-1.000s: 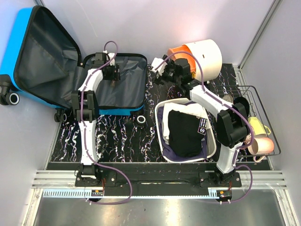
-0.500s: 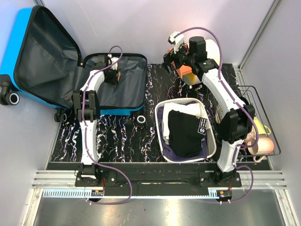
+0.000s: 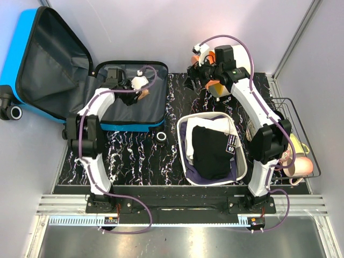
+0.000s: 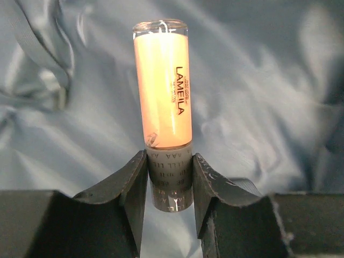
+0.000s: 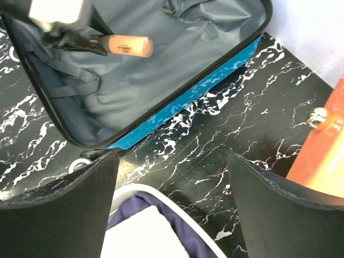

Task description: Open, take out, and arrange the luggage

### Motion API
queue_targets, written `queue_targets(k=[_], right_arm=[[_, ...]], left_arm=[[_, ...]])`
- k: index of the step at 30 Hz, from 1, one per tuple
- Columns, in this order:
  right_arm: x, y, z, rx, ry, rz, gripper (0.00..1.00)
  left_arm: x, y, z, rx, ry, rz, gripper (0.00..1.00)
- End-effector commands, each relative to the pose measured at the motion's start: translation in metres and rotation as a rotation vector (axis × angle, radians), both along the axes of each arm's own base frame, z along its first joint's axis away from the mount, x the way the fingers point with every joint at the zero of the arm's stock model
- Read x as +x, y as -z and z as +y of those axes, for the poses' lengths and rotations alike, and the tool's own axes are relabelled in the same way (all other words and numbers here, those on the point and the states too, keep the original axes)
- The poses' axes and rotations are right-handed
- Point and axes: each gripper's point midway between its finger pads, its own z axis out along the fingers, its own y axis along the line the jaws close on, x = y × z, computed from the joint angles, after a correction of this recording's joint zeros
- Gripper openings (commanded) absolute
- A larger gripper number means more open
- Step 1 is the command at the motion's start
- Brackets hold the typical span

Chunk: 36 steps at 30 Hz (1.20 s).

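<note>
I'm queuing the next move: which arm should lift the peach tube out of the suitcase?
Left. The left pincer grips the tube by its base above the suitcase lining. The right pincer stands open and empty over the table beside the suitcase.

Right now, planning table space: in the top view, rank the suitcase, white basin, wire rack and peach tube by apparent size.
1. suitcase.
2. white basin and wire rack: look alike, and the rack is partly hidden, so unranked.
3. peach tube, by far smallest.
</note>
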Motion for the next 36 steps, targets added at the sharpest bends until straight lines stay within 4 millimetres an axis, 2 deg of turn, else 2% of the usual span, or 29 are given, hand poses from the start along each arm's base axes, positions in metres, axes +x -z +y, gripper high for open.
queue_targets(k=[1, 2, 3, 4, 5, 6, 7, 8, 10, 15, 16, 20, 24, 32, 36], right_arm=[[-0.022, -0.036, 0.008, 0.088, -0.066, 0.005, 0.91], [-0.025, -0.041, 0.011, 0.109, -0.071, 0.022, 0.90], [-0.028, -0.043, 0.014, 0.124, -0.087, 0.036, 0.89], [-0.033, -0.042, 0.019, 0.145, -0.120, 0.062, 0.88], [-0.035, -0.047, 0.022, 0.169, -0.128, 0.084, 0.86], [-0.038, -0.048, 0.025, 0.184, -0.142, 0.100, 0.86], [-0.045, -0.051, 0.029, 0.205, -0.181, 0.116, 0.85], [-0.048, -0.053, 0.032, 0.216, -0.198, 0.125, 0.85], [-0.056, -0.056, 0.039, 0.221, -0.227, 0.122, 0.84], [-0.074, -0.057, 0.052, 0.194, -0.279, 0.098, 0.84], [-0.081, -0.053, 0.059, 0.178, -0.293, 0.101, 0.84], [-0.084, -0.036, 0.068, 0.094, -0.289, 0.078, 0.83], [-0.081, -0.021, 0.073, 0.039, -0.261, 0.092, 0.81], [-0.074, -0.011, 0.091, 0.036, -0.252, 0.101, 0.80], [-0.063, -0.005, 0.095, 0.027, -0.236, 0.094, 0.74]], left_arm=[[-0.012, -0.112, -0.042, 0.116, 0.483, -0.519, 0.00], [-0.023, -0.110, -0.050, 0.131, 0.538, -0.539, 0.00], [-0.031, -0.131, -0.055, 0.159, 0.579, -0.608, 0.00], [-0.035, -0.138, -0.061, 0.207, 0.648, -0.674, 0.00], [-0.045, -0.138, -0.071, 0.217, 0.692, -0.700, 0.00], [-0.049, -0.160, -0.076, 0.244, 0.709, -0.790, 0.00], [-0.055, -0.167, -0.083, 0.262, 0.749, -0.843, 0.00], [-0.063, -0.165, -0.092, 0.265, 0.787, -0.865, 0.00], [-0.072, -0.180, -0.102, 0.310, 0.833, -0.948, 0.00], [-0.091, -0.191, -0.127, 0.339, 0.917, -1.053, 0.00], [-0.094, -0.193, -0.129, 0.350, 0.929, -1.076, 0.00], [-0.104, -0.199, -0.140, 0.368, 0.979, -1.138, 0.00], [-0.109, -0.205, -0.145, 0.371, 0.989, -1.176, 0.00], [-0.114, -0.209, -0.150, 0.360, 0.995, -1.209, 0.00], [-0.114, -0.208, -0.150, 0.358, 0.990, -1.204, 0.00]])
